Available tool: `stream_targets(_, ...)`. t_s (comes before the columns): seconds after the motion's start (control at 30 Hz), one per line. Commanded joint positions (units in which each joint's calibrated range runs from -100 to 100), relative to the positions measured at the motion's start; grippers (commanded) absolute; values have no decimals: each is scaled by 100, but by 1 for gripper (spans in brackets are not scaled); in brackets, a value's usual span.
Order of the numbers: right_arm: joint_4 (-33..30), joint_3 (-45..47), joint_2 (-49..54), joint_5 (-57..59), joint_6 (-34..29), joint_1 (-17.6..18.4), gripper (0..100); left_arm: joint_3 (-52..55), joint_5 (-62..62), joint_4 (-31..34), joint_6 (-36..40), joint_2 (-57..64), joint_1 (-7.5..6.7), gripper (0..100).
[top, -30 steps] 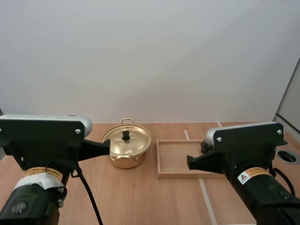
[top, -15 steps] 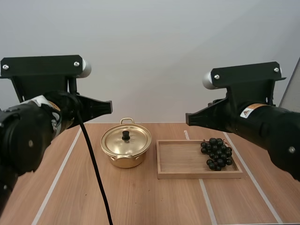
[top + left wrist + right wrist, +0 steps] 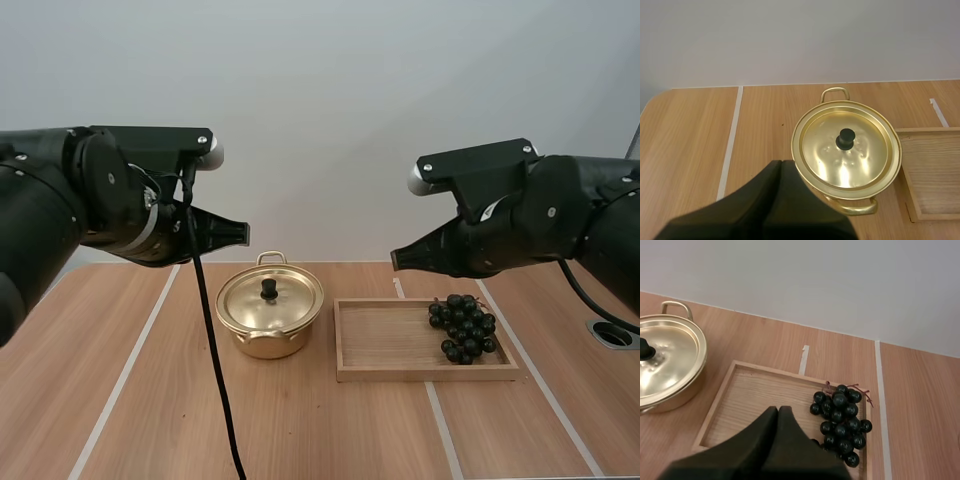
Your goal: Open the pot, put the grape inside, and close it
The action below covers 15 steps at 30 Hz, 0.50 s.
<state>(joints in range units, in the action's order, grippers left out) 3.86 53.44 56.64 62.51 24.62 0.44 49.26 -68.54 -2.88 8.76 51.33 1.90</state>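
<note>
Starting with the high view, the gold pot [image 3: 270, 318] stands on the wooden table [image 3: 300, 420] a little left of centre, its lid [image 3: 272, 298] seated flat with a black knob [image 3: 268, 289] pointing straight up. One loop handle [image 3: 270, 258] faces the far wall, so the pot's handle line runs from near to far. Just beside the pot on the right lies a shallow wooden tray [image 3: 390, 345], its long side running left to right. A bunch of grapes [image 3: 463, 328], dark and glossy, lies at the tray's right end with its length running near to far. The left gripper [image 3: 240, 233] hangs in the air above and left of the pot, and the right gripper [image 3: 397, 260] hangs above the tray; both are well clear of the table. White tape lines [image 3: 125, 370] cross the light brown wood, and a plain pale wall [image 3: 320, 120] rises behind. In the left wrist view, the left gripper's fingers lie pressed together as one dark wedge holding nothing, tip aimed at the pot's near rim; the polished lid shows soft reflections and both handles show. In the right wrist view, the right gripper's fingers are likewise closed on nothing above the tray, and the bunch's reddish stem [image 3: 860, 388] points towards the far right.
</note>
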Motion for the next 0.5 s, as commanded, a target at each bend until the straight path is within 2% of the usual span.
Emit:
stream_targets(0.0,-84,-75,15,27,13,12,0,-60,593,-26,6,-53,7,0)
stream_targets(0.23,-229,-75,15,-810,33,12,0,-60,2066,55,-108,-63,7,0)
stream_targets(0.4,-1138,-75,15,-1058,33,12,0,-60,2036,59,-1463,-63,7,0)
stream_targets(0.47,-1258,-75,15,-1058,33,12,0,-60,1975,-27,-1807,-63,0,0)
